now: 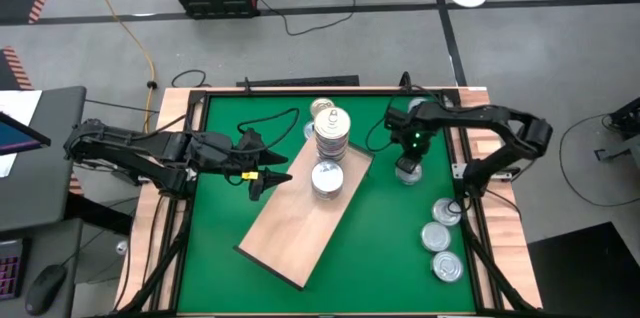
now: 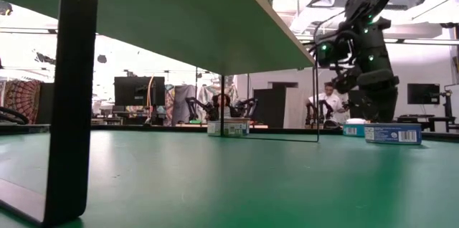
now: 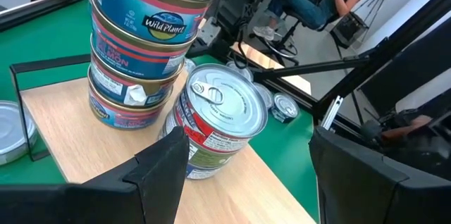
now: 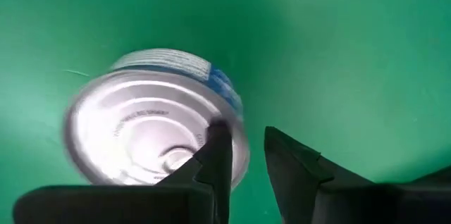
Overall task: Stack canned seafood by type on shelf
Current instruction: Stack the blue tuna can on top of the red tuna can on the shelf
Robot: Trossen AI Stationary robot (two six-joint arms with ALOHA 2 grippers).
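The right gripper (image 4: 243,157), fingers nearly together and empty, hovers beside a blue-labelled tin (image 4: 155,122) on the green table (image 1: 220,193). The left gripper (image 3: 243,171), fingers wide apart and empty, faces the shelf (image 1: 295,228), where a tall stack (image 1: 331,135) and a shorter one stand. Three tins (image 1: 440,238) wait by the right edge, so I'd say it's over halfway.

Bright, even overhead light; the right wrist view's tin (image 4: 155,125) is motion-blurred, lids glare.
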